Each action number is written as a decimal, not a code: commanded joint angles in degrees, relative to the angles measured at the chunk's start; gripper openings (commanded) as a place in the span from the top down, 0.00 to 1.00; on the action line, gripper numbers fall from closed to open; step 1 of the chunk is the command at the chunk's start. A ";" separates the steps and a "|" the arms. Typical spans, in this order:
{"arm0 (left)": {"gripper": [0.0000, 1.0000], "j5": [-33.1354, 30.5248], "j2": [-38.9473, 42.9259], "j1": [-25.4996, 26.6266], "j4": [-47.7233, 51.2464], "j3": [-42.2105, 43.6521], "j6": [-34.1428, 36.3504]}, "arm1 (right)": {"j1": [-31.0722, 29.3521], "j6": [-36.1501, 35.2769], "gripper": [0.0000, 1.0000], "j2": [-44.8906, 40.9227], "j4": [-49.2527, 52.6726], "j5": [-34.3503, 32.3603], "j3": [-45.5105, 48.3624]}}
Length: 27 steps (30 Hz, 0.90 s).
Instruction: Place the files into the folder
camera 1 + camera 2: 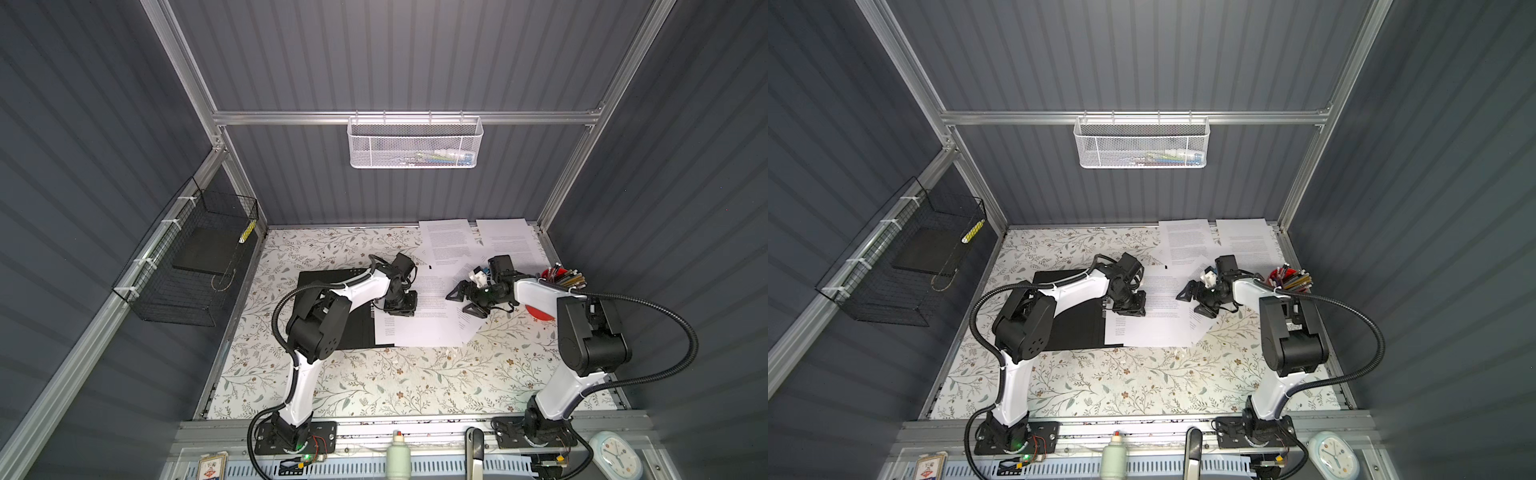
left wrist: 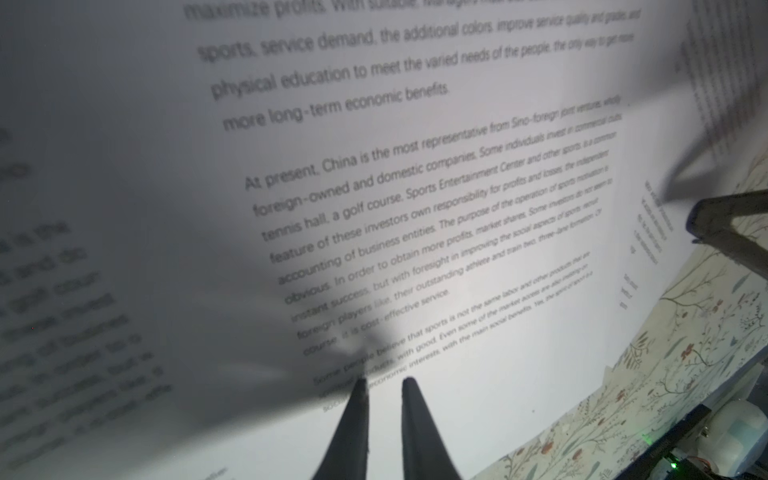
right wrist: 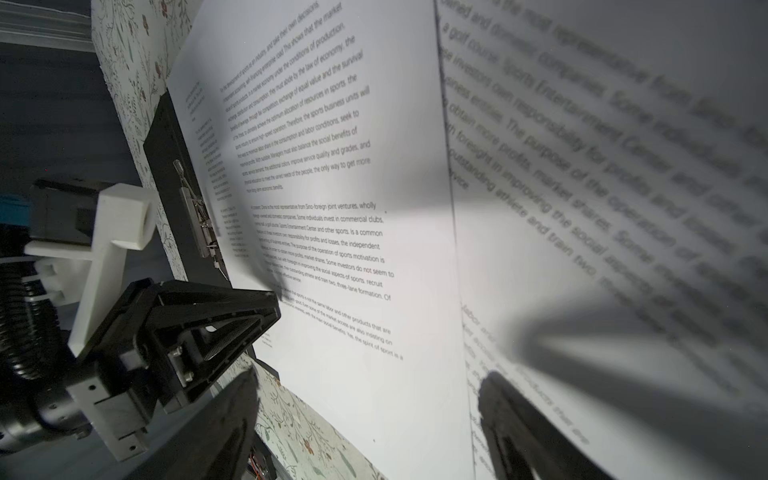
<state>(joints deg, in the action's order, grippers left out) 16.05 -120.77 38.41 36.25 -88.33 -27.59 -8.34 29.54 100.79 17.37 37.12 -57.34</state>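
1. Folder (image 1: 361, 332): lies open and flat on the counter (image 1: 374, 386), black inside up, with the metal clip (image 3: 195, 216) along its spine. I judge it is laid this way so paper can slide in beside the clip.
2. Files (image 1: 419, 328): a fanned stack, not squared. Part of it covers the folder past the clip, and the rest hangs onto the counter toward 3 o'clock.
3. Loose sheets (image 1: 451, 241): touching the stack's back edge, at 1 o'clock by the back wall, not yet gathered.
4. My left gripper (image 1: 401, 311): clenched almost closed, tips down on the top sheet just beside the clip. The stack spreads from it toward 3 and 5 o'clock. I cannot tell whether paper is pinched. It is probably pinning or tugging the sheet toward the spine.
5. My right gripper (image 1: 457, 303): released, spread wide and holding nothing. It sits at 3 o'clock from the left one, over the stack's skewed edge. Contact with the paper is unclear.
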 commanded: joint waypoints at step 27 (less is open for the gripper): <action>0.85 -4.19 -8.51 -0.18 3.30 4.75 1.40 | -3.88 -0.05 0.14 11.54 2.19 0.99 -10.03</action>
<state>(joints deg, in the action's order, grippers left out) 15.88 -121.51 38.15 35.59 -87.39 -27.53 -11.84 29.93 110.17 18.74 36.77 -66.67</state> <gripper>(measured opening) 0.154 0.863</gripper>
